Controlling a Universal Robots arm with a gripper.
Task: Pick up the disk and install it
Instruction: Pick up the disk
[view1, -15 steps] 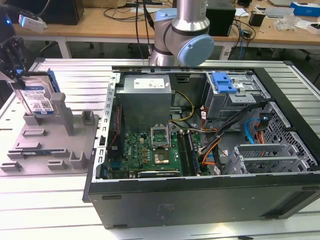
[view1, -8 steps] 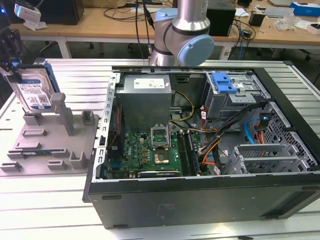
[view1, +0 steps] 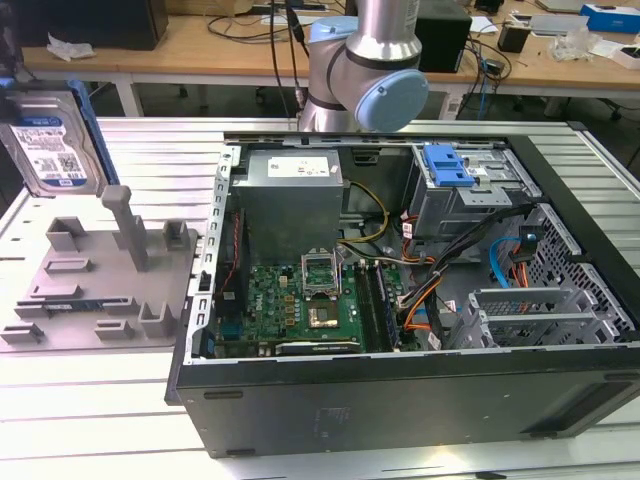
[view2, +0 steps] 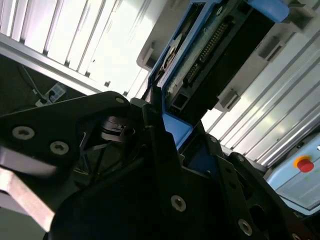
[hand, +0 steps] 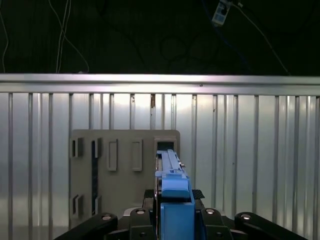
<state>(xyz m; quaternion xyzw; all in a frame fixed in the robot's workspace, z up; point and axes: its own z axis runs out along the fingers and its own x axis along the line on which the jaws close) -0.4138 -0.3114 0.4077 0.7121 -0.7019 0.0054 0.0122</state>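
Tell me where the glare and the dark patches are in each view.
Second wrist view: the table glares white behind the disk, and the hand gripping it is nearly black. First wrist view: soft bright patches on the table, blackness beyond its edge. Exterior view: even light, with the case shaded inside.

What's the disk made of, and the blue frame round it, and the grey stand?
The disk seems to be dull silver-grey metal, with a paper-like label. Its blue frame is likely plastic: smooth and evenly bright. The grey stand is matte with blocky posts, probably plastic, though painted metal is possible.
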